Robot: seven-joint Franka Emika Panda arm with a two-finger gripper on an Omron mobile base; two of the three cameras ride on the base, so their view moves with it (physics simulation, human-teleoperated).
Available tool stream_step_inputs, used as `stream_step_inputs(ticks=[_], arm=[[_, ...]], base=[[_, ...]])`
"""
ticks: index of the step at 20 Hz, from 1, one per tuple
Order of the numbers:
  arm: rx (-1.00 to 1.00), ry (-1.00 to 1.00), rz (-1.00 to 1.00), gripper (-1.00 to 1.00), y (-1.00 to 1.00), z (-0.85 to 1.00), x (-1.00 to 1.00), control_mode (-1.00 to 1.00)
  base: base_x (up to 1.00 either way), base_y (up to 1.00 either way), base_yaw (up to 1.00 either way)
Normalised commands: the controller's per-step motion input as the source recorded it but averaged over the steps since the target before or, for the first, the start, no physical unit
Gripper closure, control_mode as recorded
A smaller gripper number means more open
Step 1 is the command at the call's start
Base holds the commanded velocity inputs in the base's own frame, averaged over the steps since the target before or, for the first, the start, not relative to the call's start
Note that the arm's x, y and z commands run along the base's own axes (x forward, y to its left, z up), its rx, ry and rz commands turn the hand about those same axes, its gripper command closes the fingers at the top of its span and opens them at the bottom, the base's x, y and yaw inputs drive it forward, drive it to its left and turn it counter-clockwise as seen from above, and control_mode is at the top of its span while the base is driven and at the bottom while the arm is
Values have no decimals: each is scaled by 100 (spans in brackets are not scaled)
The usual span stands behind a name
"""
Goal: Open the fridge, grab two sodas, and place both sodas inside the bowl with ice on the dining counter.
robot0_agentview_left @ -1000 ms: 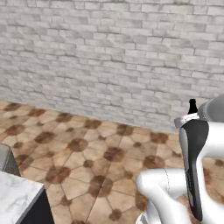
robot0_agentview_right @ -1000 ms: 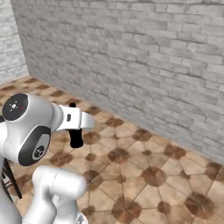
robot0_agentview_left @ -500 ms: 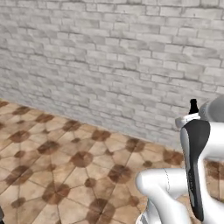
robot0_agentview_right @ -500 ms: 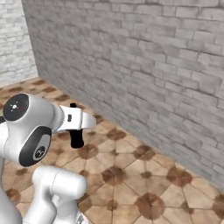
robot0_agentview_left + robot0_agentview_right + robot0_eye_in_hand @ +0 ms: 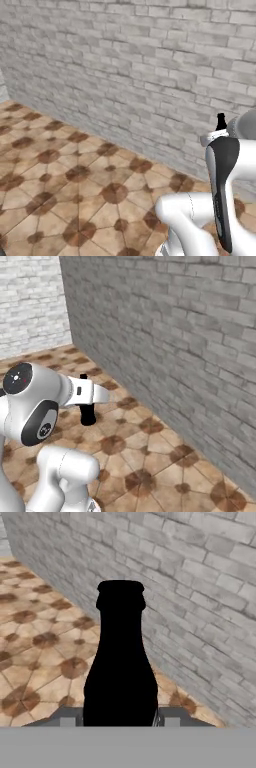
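Bottle (image 5: 221,120) tip poking up black behind the white arm (image 5: 222,190) in the left base view, grey brick wall (image 5: 125,75) beyond and brown tiled floor (image 5: 60,185) below. Over to the right base view: the bottle (image 5: 87,408) hangs upright in the gripper (image 5: 89,401) at the end of the outstretched arm, above the floor, near the wall. Hand view now: the soda (image 5: 121,662) stands tall and near-black, jaws clamped on its body at the bottom.

The base has turned, the brick wall (image 5: 130,75) now nearer.
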Motion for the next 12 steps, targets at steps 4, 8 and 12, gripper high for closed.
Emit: stream_step_inputs(ticks=[4, 8, 12], arm=[[0, 0, 0, 100, 0, 0, 0, 100], [0, 0, 0, 100, 0, 0, 0, 100], [0, 0, 0, 100, 0, 0, 0, 100]], base=[[70, 0, 36], [76, 0, 37], [79, 0, 39]])
